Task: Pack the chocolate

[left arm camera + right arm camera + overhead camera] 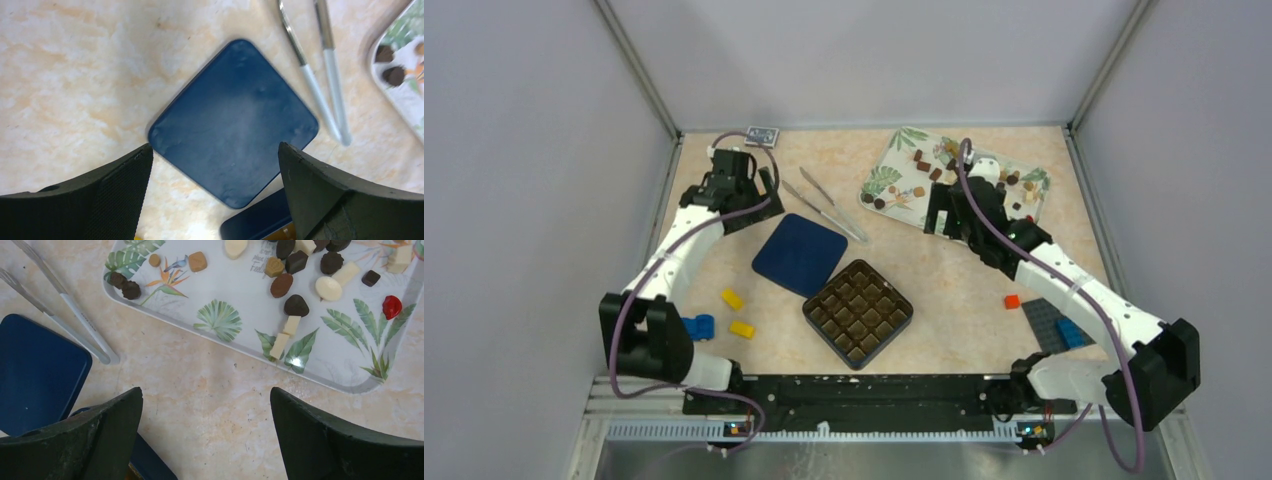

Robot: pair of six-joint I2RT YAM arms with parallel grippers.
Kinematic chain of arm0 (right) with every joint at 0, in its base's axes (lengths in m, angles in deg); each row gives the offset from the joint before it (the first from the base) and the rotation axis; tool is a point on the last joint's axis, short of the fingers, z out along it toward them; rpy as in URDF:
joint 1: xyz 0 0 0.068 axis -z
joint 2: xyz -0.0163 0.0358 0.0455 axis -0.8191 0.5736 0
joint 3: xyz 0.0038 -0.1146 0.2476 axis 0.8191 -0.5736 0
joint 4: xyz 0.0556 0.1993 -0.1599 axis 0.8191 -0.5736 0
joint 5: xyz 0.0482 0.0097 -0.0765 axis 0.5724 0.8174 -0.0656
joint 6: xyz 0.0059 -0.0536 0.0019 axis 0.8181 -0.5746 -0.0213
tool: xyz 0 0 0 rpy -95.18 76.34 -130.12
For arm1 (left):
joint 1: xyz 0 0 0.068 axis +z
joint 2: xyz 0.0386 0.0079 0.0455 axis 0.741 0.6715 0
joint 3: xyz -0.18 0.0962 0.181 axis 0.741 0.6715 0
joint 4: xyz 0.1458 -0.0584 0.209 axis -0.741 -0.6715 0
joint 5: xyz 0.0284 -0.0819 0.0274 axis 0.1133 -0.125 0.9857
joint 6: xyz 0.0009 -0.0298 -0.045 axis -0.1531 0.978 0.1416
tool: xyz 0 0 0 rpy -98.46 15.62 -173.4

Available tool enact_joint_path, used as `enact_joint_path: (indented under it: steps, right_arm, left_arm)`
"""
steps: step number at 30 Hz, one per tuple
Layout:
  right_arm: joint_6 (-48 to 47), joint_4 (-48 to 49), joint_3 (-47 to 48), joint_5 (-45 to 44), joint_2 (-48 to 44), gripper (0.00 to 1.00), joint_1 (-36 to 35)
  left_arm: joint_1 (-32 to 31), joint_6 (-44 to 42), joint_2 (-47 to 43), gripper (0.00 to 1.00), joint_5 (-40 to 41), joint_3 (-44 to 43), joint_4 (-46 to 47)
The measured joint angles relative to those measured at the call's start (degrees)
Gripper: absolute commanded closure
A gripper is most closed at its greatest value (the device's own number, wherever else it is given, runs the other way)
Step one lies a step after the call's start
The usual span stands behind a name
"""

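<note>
At the far left of the light marbled counter [944, 300], near the base of the left arm [676, 252], lie a small blue toy brick [698, 326] and two yellow toy bricks [732, 298], each apart from the others. The left jaws are spread wide and hold nothing. In the left wrist view they hang above the counter, and the dark blue square lid with rounded corners [233, 120] lies flat between them. At the back edge, behind this arm, lies a small patterned card [763, 134].

To the right of the lid, a long metal fork and knife with pale handles [829, 208] lie flat on the counter, between the lid and the tray. In front of the fork and knife, close to the lid's right corner, stands the dark square box with a grid of small cells [858, 312]. The cells are empty.

Further right, at the back, is the white rectangular tray with green leaf print [902, 140]. The chocolates [296, 305] that I can see lie on this tray: dark brown, light brown and cream pieces, scattered, some touching. One small red piece [392, 306] lies near the tray's edge. The right jaws are also spread wide and hold nothing, above the bare counter just beside the tray's near rim.

At the right side lie an orange toy brick [1012, 301] and a grey studded plate [1044, 318] with a blue brick [1072, 333] on it.
</note>
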Motion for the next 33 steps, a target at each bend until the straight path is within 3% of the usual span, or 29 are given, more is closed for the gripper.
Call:
enact_joint_path:
  steps: [12, 19, 24, 30, 33]
  right_arm:
    - [-2.47, 3.06, -2.58, 3.74, -4.74, 0.04, 0.0]
    - [-3.08, 3.34, -4.11, 5.62, -6.88, 0.04, 0.04]
    - [-3.15, 3.48, -5.99, 7.04, -8.17, 0.05, 0.04]
    - [-3.89, 3.3, -7.85, 9.07, -10.23, 0.05, 0.04]
    - [-4.02, 2.89, -8.17, 9.44, -11.1, 0.05, 0.04]
  left_arm:
    - [-6.05, 17.88, 24.06, 0.06, 4.96, -22.36, -4.22]
    - [-9.35, 27.5, 33.75, 0.32, 9.97, -28.09, -6.08]
    - [-12.44, 32.28, 39.01, 0.45, 13.46, -32.44, -7.32]
    - [-15.63, 36.06, 42.56, 0.55, 15.47, -34.91, -7.78]
    - [-16.13, 37.51, 43.34, 0.66, 16.0, -34.95, -8.11]
